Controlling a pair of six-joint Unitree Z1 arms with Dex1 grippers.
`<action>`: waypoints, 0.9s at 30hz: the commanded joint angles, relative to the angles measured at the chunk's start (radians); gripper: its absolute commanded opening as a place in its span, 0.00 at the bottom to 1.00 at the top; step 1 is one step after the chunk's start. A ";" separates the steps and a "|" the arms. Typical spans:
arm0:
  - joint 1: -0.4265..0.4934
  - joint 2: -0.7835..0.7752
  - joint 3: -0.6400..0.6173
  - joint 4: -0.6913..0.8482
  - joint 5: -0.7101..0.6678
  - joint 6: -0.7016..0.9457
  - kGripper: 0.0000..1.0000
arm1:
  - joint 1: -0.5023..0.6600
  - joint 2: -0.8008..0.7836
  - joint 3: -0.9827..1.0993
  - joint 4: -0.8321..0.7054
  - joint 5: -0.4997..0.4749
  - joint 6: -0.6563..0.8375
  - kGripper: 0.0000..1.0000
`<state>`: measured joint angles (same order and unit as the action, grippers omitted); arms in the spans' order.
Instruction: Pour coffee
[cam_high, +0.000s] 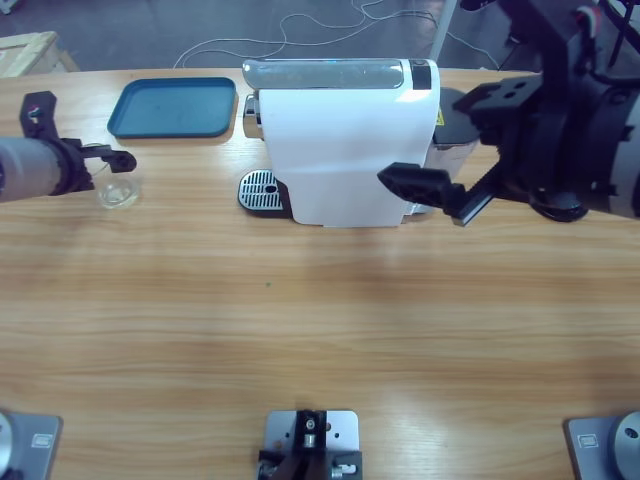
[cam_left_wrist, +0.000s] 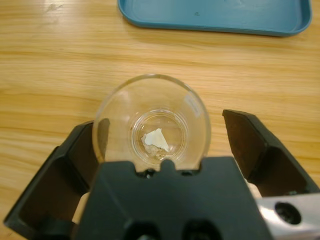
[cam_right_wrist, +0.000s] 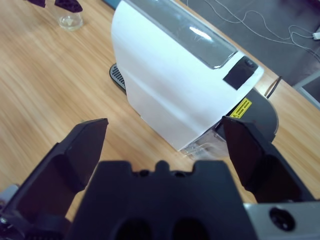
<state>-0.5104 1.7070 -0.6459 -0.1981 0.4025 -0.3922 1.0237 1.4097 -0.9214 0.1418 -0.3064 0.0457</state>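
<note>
Coffee: none visible | round clear glass tumbler (cam_left_wrist: 151, 122) between spread left pincer (cam_left_wrist: 165, 142) | right pincer (cam_right_wrist: 162, 145) apart

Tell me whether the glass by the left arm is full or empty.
Nearly empty: looking down into the upright glass, only a trace of residue sits at its bottom. The left gripper is open around it.

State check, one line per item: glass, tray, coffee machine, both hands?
Glass: upright on the table, no coffee visible in it, only a pale fleck at the bottom; sits between the left hand's jaws, ungripped.
Tray: flat on the table, nothing on it.
Coffee machine: upright, drip grate bare.
Left hand: open around the glass.
Right hand: open, holding nothing, facing the machine.
</note>
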 joint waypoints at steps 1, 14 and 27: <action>0.007 0.077 0.027 -0.049 -0.002 -0.002 0.92 | 0.005 0.046 0.036 -0.020 -0.029 0.003 1.00; -0.022 0.038 0.035 -0.042 -0.036 0.081 0.26 | -0.011 0.056 0.032 -0.046 -0.045 0.000 1.00; -0.074 -0.089 -0.113 0.053 -0.533 0.489 0.10 | -0.070 -0.178 0.074 0.130 -0.072 -0.033 0.99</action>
<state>-0.5739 1.5461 -0.6711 -0.1571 -0.0653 -0.0365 0.9832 1.3490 -0.9125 0.1953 -0.3476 0.0374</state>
